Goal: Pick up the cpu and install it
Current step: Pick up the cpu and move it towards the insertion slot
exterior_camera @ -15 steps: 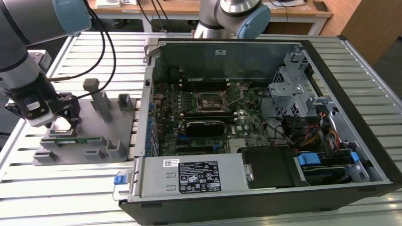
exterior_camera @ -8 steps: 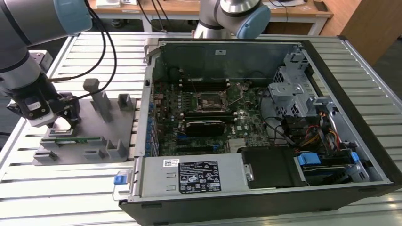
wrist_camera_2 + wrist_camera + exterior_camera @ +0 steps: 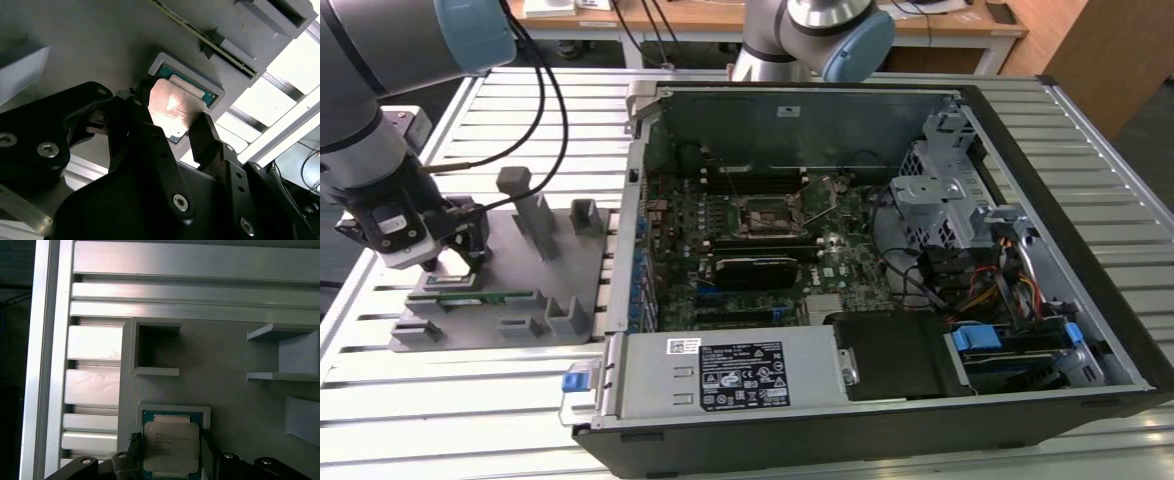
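While the hand (image 3: pixel 171 112) hovers over the cpu (image 3: pixel 172 102) in its grey tray pocket (image 3: pixel 172 410), its own bulk hides the chip's near edge. Whether it grips, I cannot tell.

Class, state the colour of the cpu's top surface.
Silver-grey metal; the cpu shows best in the first wrist view.

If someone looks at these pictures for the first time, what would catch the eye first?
The big open computer case with its green circuit board takes up the middle of the exterior view. At that view's left, the gripper is low over a grey holder plate. In both wrist views the shiny square cpu lies in a pocket of that plate, just below the gripper.
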### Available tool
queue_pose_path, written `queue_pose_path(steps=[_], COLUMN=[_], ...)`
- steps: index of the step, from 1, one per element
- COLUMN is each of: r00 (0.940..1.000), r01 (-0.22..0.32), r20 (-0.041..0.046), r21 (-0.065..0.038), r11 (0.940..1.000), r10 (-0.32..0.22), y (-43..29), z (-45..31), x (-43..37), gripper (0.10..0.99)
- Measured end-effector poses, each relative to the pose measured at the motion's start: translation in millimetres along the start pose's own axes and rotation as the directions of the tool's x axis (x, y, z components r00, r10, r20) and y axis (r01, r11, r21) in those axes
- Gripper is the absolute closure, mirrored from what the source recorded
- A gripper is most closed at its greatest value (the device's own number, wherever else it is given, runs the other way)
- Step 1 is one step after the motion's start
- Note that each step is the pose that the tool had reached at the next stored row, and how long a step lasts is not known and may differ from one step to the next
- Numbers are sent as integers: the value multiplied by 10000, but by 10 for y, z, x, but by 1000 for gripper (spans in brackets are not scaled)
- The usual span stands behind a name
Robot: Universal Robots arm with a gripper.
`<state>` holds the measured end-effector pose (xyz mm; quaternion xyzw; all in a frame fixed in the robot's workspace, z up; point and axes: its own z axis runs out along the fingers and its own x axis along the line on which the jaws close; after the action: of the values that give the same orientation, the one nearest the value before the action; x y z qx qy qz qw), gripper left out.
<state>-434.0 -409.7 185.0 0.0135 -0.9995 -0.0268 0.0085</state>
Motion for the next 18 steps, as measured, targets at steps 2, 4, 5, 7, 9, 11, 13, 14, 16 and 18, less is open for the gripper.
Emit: queue_pose_path(steps=[2,4,5,7,9,11,13,14,16,18], r00=[10000,10000,10000,10000,10000,10000,10000,10000,10000,10000], r01=[1,0,0,0,0,1,0,1,1,0], r20=[4,9,10,9,10,12,12,12,11,12], r21=[1,1,2,3,2,1,2,2,3,2], r11=[10000,10000,10000,10000,10000,10000,10000,10000,10000,10000], r10=[-1,0,0,0,0,-1,0,-1,-1,0], y=[0,0,0,0,0,0,1,1,3,5], z=[-1,-1,-2,-3,-2,-6,-21,-32,-57,-86], x=[0,1,2,2,2,2,2,2,3,3], gripper=[506,506,506,522,557,557,557,557,557,557])
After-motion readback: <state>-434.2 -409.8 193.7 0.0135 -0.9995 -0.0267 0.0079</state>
